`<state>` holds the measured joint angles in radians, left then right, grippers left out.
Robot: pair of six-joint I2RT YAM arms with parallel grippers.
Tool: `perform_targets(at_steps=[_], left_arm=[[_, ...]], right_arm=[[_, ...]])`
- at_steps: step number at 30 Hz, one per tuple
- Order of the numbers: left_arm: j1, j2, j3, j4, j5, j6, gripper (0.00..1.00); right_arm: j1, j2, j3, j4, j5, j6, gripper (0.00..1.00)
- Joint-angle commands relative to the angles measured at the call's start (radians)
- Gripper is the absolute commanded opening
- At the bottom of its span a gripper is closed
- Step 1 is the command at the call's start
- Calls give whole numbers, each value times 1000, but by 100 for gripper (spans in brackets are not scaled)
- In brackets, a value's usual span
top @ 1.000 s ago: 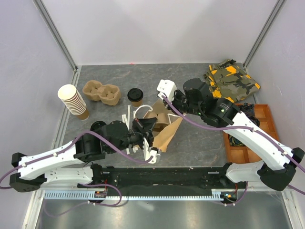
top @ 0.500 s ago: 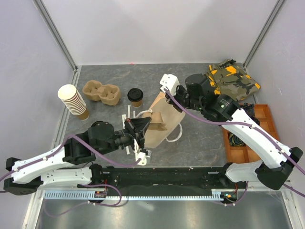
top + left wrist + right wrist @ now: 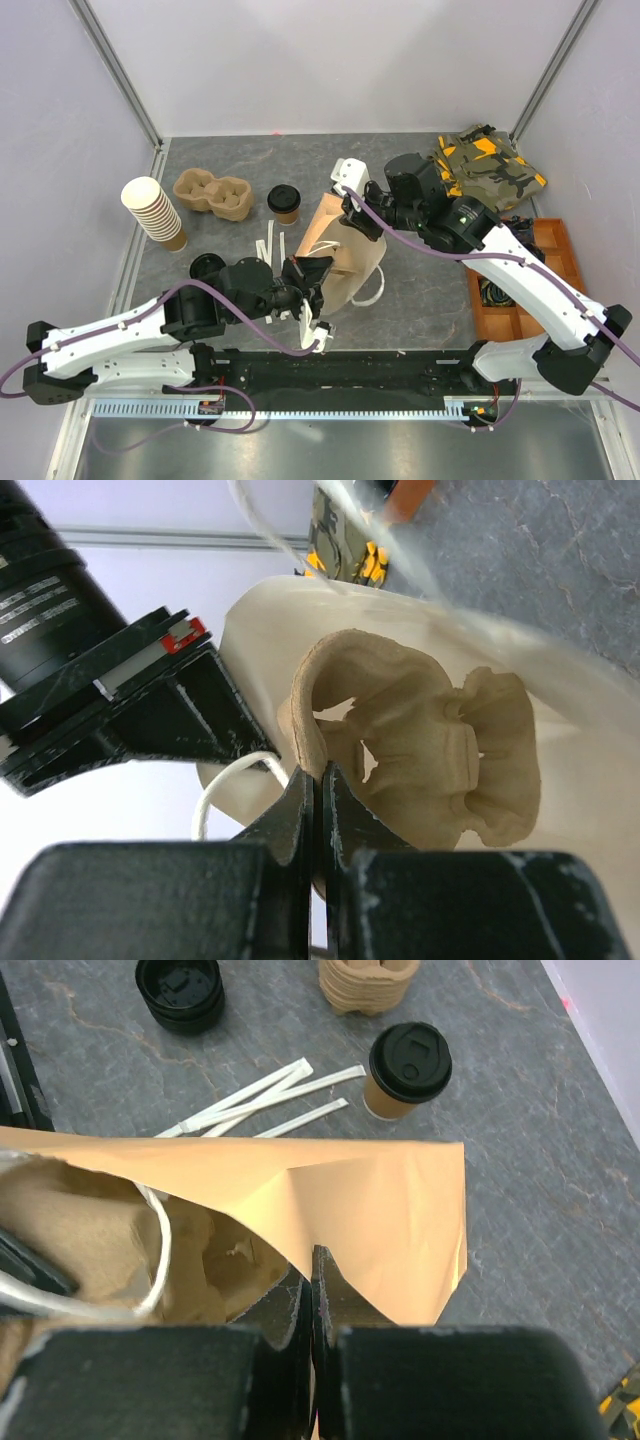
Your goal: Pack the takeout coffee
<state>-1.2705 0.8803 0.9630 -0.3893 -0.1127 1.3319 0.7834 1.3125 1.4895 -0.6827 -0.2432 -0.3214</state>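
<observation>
The takeout coffee [image 3: 284, 202], a small brown cup with a black lid, stands on the table left of the paper bag [image 3: 360, 256]; the right wrist view shows the coffee [image 3: 408, 1068] beyond the bag [image 3: 380, 1210]. My right gripper [image 3: 352, 218] [image 3: 313, 1260] is shut on the bag's far top edge, holding the mouth up. My left gripper [image 3: 318, 272] [image 3: 318, 775] is at the bag's near side, shut on the rim of a moulded pulp cup carrier [image 3: 420, 750] that sits inside the bag. Neither gripper touches the coffee.
A second pulp carrier [image 3: 212, 193] and a tilted stack of brown cups [image 3: 155, 212] lie at the back left. White wrapped straws [image 3: 270, 240] and a loose black lid [image 3: 205, 265] lie by the left arm. Camouflage cloth [image 3: 485, 165] and a wooden tray [image 3: 520, 295] are at the right.
The bag is still held up with its mouth open. My left gripper has barely moved. The right gripper has turned slightly.
</observation>
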Motion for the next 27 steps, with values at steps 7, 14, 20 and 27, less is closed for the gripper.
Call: perform_targets(at_steps=[7,14,20,27], left_arm=[[5,-6,103,-74,88,38,2],[5,60,145,-181,79,-17,2],[11,62,109,-155,76,-91,2],[55,77,91,-129,83,-120,2]], right_arm=[[13,67,74,-55,-57,15,0],[13,74,103,-63,-100,30,0],[16,65,95,-86,-209,-15,0],[17,108,121,-124,-264,-39,0]])
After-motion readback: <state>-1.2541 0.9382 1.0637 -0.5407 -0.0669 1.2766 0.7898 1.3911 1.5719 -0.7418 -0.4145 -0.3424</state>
